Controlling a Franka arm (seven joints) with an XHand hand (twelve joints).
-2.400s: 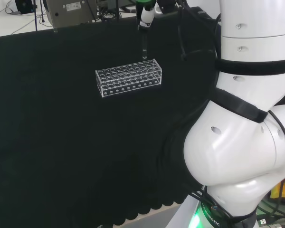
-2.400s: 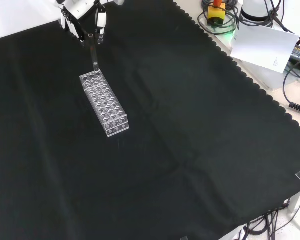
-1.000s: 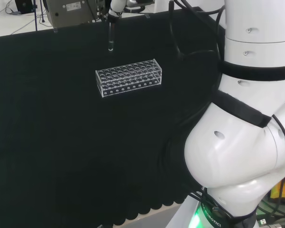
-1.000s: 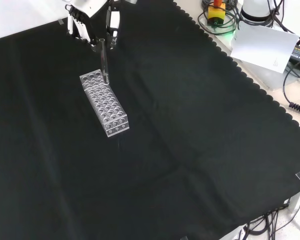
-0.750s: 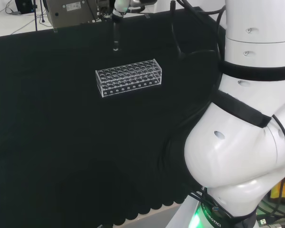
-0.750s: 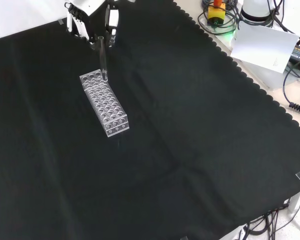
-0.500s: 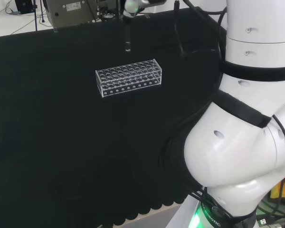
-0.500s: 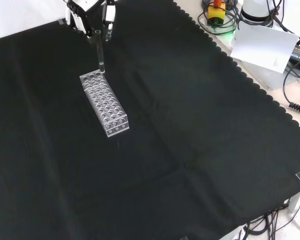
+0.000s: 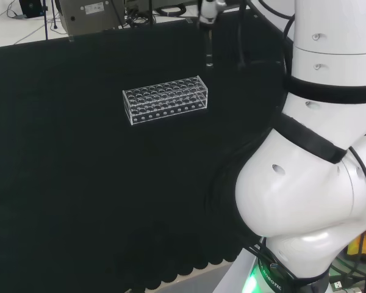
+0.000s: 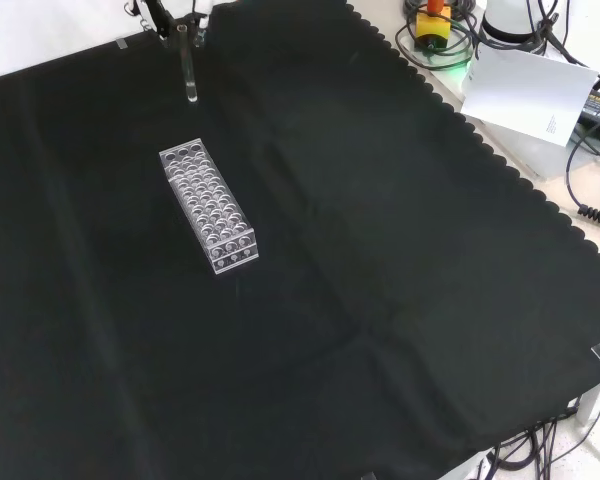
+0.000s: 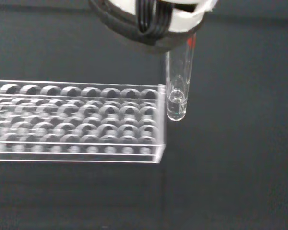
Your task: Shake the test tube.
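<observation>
Since half a second ago the hand point(image 9: 208, 7) has swung right in the head view, carrying the clear glass test tube point(image 9: 208, 50) from behind the rack's right part to just past its right end; in the front view the tube point(image 10: 188, 68) now hangs beyond the rack's far end, clear of it.

Near to far in the front view: black cloth point(image 10: 380, 300) covers the bench, creased, with a scalloped edge along the right side. A clear plastic test tube rack point(image 10: 207, 206) with rows of round holes sits on the cloth, all holes empty as far as can be seen. Beyond it the tube hangs upright from the hand point(image 10: 175, 15) at the top edge, fingers pinching its upper end. Wrist view shows the tube point(image 11: 177, 86) held just beside the rack's end point(image 11: 86, 122), its rounded bottom above the cloth, a little clear liquid in the tip, a small red mark near the top.

Off the cloth at right: a white paper sheet point(image 10: 525, 95), black cables point(image 10: 595, 150), a yellow and red button box point(image 10: 432, 22). Head view far side: a grey equipment box point(image 9: 88, 15) with a label too small to read.
</observation>
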